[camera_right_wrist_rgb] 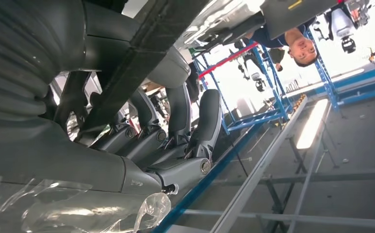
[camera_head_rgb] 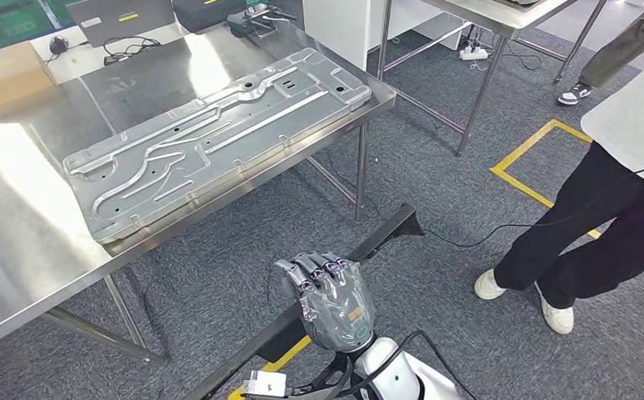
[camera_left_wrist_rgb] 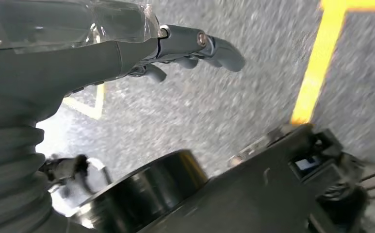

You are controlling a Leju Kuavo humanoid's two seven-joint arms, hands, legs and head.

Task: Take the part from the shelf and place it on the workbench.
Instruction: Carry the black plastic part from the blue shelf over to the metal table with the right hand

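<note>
- One stamped metal part (camera_head_rgb: 218, 137) lies flat on the steel surface (camera_head_rgb: 18, 250), upper left of the head view.
- Right hand (camera_head_rgb: 326, 296) hangs low centre over the carpet, fingers curled in, holding a long black bar.
- Left hand (camera_left_wrist_rgb: 127, 46) hangs over the floor, fingers apart, empty.
- A person (camera_head_rgb: 601, 217) stands at right.

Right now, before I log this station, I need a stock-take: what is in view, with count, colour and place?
metal panel: one, silver, lying flat on the workbench
workbench: one, bare steel, ahead on the left
cardboard box: one, brown, at the workbench's far end
second table: one, steel, further back on the right
floor tape: yellow lines on the grey carpet
person: one, black trousers, white shoes, standing at the right
black bar: one, long, above the floor beside the workbench
right hand: grey, grips the black bar
left hand: grey, over the floor, holding nothing
</note>
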